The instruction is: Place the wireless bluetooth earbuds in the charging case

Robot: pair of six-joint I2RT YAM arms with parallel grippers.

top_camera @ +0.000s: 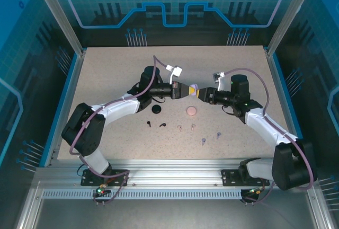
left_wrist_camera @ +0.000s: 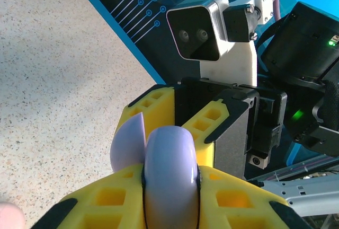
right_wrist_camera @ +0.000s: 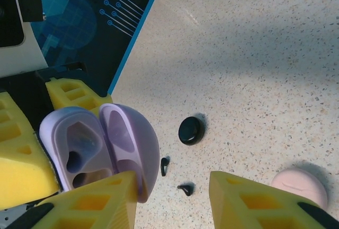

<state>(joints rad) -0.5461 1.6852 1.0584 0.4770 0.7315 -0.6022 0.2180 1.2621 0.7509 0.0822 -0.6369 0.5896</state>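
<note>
**Purple case held open in mid-air, six earbuds on the table**

Speckled beige table (top_camera: 106, 75) lay inside blue-lit walls, with both arms reaching in from the near edge.

Farthest left in the loose row on the surface lay two black earbuds (top_camera: 149, 123), with a round black case (top_camera: 156, 109), lid down, just behind them. Next came two pink earbuds (top_camera: 180, 129), small and pale against the speckle, and behind those a closed pink case (top_camera: 190, 111).

Above the middle of the table the left gripper (top_camera: 189, 90) was clenched on the purple case (right_wrist_camera: 79, 144), its yellow fingers pressing the case body from both sides. The lid stood swung open – the right wrist view looked into two moulded hollows.

Facing it, the right gripper (right_wrist_camera: 172, 178) had its jaws parted and grasped nothing. One finger sat just beside the open lid; whether it touched could not be told.

Farthest right, two purple earbuds (top_camera: 203, 141) lay on the table – near the front edge and well apart from the held case.
</note>
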